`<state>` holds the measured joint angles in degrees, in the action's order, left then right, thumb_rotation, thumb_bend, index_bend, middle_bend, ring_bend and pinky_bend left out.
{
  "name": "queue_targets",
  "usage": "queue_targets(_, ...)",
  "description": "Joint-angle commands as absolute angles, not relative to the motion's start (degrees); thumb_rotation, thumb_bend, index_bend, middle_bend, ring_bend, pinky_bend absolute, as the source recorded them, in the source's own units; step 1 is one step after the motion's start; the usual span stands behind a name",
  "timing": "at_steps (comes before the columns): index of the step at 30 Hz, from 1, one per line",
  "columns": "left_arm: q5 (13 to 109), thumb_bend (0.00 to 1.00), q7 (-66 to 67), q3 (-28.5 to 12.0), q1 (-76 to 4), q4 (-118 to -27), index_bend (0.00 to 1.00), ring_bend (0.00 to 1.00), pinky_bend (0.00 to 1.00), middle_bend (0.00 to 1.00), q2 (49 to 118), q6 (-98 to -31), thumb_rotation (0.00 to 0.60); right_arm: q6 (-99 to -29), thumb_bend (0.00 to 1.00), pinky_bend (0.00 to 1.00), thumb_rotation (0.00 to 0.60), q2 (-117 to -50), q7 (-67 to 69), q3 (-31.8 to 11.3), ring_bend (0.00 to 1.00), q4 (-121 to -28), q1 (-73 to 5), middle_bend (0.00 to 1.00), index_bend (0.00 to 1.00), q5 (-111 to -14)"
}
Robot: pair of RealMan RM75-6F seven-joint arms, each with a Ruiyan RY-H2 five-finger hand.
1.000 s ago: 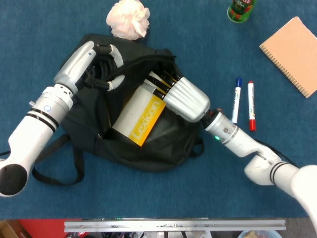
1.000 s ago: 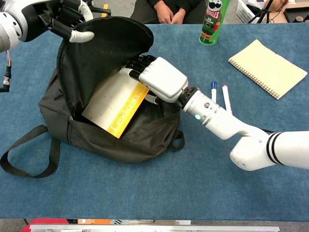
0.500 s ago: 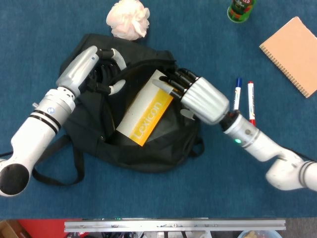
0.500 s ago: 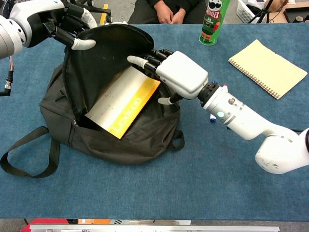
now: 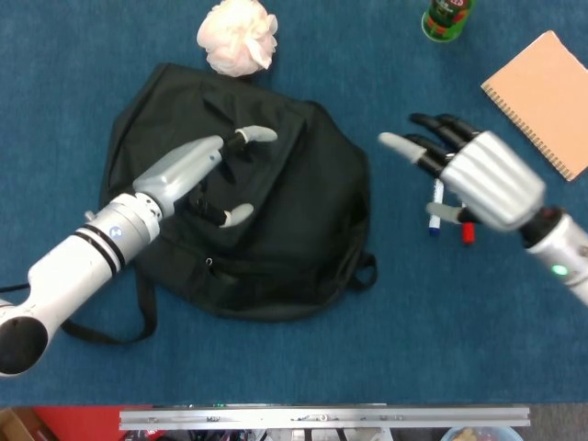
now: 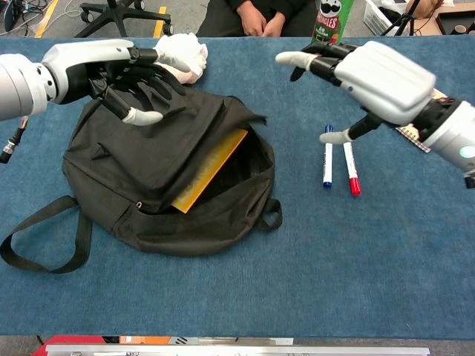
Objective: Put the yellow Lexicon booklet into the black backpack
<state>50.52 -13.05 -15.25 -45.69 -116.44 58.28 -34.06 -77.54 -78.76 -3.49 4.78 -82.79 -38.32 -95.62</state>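
The black backpack [image 5: 276, 230] lies flat in the middle of the blue table, its flap down over the opening. In the chest view the yellow Lexicon booklet [image 6: 211, 170] sits inside the backpack [image 6: 148, 170], with only a slanted yellow strip showing in the gap. The head view hides the booklet under the flap. My left hand [image 5: 213, 172] hovers over the backpack's upper left with fingers spread and nothing in it; the chest view also shows my left hand [image 6: 130, 78]. My right hand [image 5: 469, 170] is raised to the right of the backpack, fingers spread and empty, also seen as the right hand [image 6: 371, 70].
A blue pen [image 6: 326, 159] and a red pen [image 6: 349, 167] lie right of the backpack, below my right hand. A white puff [image 5: 239, 35] sits behind the bag. A green can [image 5: 447, 18] and a spiral notebook [image 5: 547, 96] stand at the back right. A strap loop [image 6: 44, 245] trails left.
My right hand let go of the booklet and drew back to the right and up. My left hand released the flap, which dropped over the booklet now lying inside the backpack.
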Motion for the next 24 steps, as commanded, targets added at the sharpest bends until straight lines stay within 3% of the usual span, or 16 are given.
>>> queue_targets(1, 52.12, 0.33, -14.2, -15.33, -45.4, -117.65, 0.1, 0.2, 0.32, 0.22, 57.35, -33.62, 0.6, -78.8, 0.02, 0.26, 0.6, -74.46, -2.96, 5.36, 0.15, -85.73, -35.83, 0.32, 0.14, -95.19)
queue_targets(9, 57.39, 0.33, -15.06, -14.93, -41.52, -116.73, 0.13, 0.2, 0.32, 0.22, 57.35, -39.96, 0.6, -77.64, 0.03, 0.34, 0.6, -67.49, -2.81, 4.22, 0.23, -89.27, -31.94, 0.39, 0.26, -89.84)
queue_targets(13, 61.64, 0.33, -11.5, -12.52, -38.28, -113.37, 0.19, 0.2, 0.32, 0.23, 59.44, -47.12, 0.6, -76.52, 0.15, 0.44, 0.6, -64.53, -3.19, 4.08, 0.31, -90.25, -29.65, 0.46, 0.39, -86.43)
queue_targets(19, 64.94, 0.33, -8.64, -9.96, -33.62, -104.4, 0.25, 0.2, 0.32, 0.25, 63.34, -56.37, 0.6, -77.55, 0.19, 0.5, 0.6, -62.17, -3.52, 4.2, 0.4, -88.7, -25.36, 0.55, 0.59, -83.77)
queue_targets(24, 67.2, 0.33, -9.84, -8.79, -29.11, -97.66, 0.29, 0.2, 0.32, 0.27, 65.5, -63.43, 0.6, -77.7, 0.25, 0.63, 0.6, -60.71, -2.19, 4.22, 0.5, -87.41, -21.93, 0.64, 0.72, -81.4)
